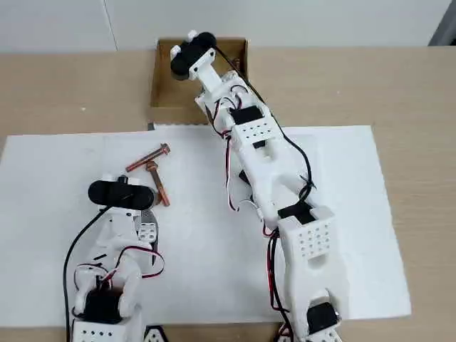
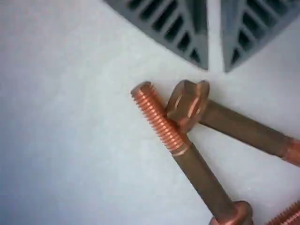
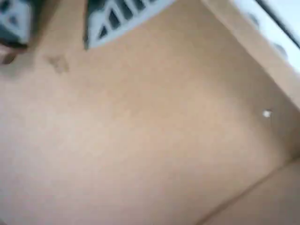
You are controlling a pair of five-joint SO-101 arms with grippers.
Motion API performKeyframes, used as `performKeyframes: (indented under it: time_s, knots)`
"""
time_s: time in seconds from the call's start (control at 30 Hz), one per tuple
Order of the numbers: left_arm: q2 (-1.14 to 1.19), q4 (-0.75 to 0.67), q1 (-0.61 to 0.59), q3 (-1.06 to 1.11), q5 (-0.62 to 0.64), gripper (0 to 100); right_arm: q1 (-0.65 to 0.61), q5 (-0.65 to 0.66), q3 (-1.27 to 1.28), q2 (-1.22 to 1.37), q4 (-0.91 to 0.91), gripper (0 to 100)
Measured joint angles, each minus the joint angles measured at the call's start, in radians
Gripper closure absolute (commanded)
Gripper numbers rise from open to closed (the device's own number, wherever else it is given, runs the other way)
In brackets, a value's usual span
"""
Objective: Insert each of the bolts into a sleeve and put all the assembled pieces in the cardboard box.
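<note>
Two copper bolts lie crossed on the white sheet point(image 1: 71, 185), one point(image 1: 148, 158) slanting and one point(image 1: 159, 185) pointing toward the left arm. In the left wrist view the nearer bolt point(image 2: 187, 159) shows bare thread, then a smooth brown shank up to its head. The other bolt's head point(image 2: 187, 103) rests against it. My left gripper point(image 2: 214, 65) hovers just above them, its grey fingers together with only a thin slit and nothing held. The right arm point(image 1: 242, 128) stretches into the cardboard box point(image 1: 162, 85). There my right gripper point(image 3: 58, 23) stands open over the box floor point(image 3: 140, 140).
The box stands at the back edge of the sheet on a wooden table point(image 1: 399, 85). The box's wall point(image 3: 262, 47) rises close to my right gripper. A small brown shape point(image 3: 5, 54) shows beside one right finger. Bare sheet lies left of the bolts.
</note>
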Motion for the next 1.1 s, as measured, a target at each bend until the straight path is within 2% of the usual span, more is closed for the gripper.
performKeyframes:
  time_s: [0.23,0.5,0.9,1.1]
  knots:
    - [0.0,0.0,0.0,0.0,0.0,99,0.0,-0.003,-0.005,-0.101,0.173,99.5]
    - [0.0,0.0,0.0,0.0,0.0,99,0.0,-0.11,-0.005,-0.269,0.408,99.5]
    - [0.0,0.0,0.0,0.0,0.0,99,0.002,-0.307,-0.005,-0.423,0.743,99.5]
    - [0.0,0.0,0.0,0.0,0.0,99,0.058,-0.454,-0.005,-0.442,0.899,99.1]
